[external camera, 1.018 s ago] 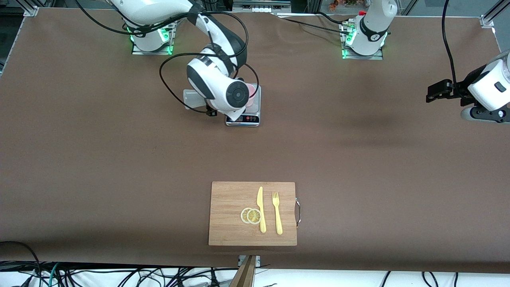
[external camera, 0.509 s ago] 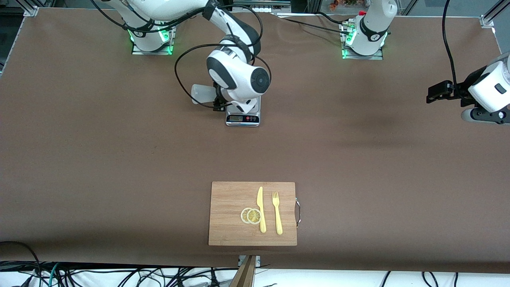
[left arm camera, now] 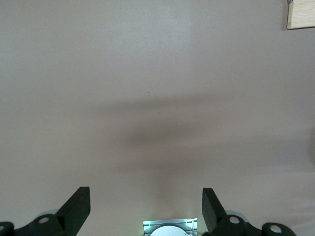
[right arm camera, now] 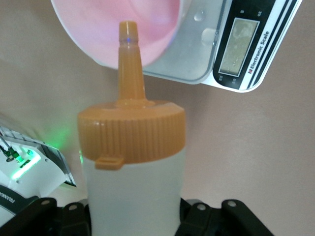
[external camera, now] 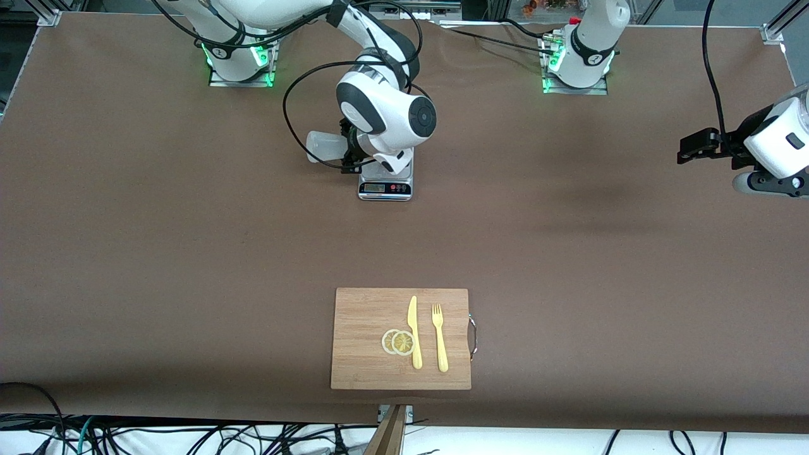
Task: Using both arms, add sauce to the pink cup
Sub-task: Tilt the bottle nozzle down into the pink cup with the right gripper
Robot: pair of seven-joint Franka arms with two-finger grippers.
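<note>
My right gripper (external camera: pixel 349 151) is shut on the sauce bottle (external camera: pixel 325 146), which it holds tilted above the table by the silver scale (external camera: pixel 385 186). In the right wrist view the frosted bottle (right arm camera: pixel 133 182) fills the space between the jaws. Its orange nozzle (right arm camera: pixel 129 59) points at the mouth of the pink cup (right arm camera: pixel 118 34), which stands on the scale (right arm camera: pixel 236 49). In the front view my right wrist hides the cup. My left gripper (external camera: pixel 695 146) is open and empty and waits over bare table at the left arm's end (left arm camera: pixel 146 201).
A wooden cutting board (external camera: pixel 366 366) lies near the front edge, with a yellow knife (external camera: pixel 414 332), a yellow fork (external camera: pixel 439 338) and two lemon slices (external camera: pixel 398 342) on it. A corner of the board (left arm camera: pixel 301 14) shows in the left wrist view.
My right wrist has swung over the scale with the bottle and now covers the pink cup in the front view. The left arm has not moved.
</note>
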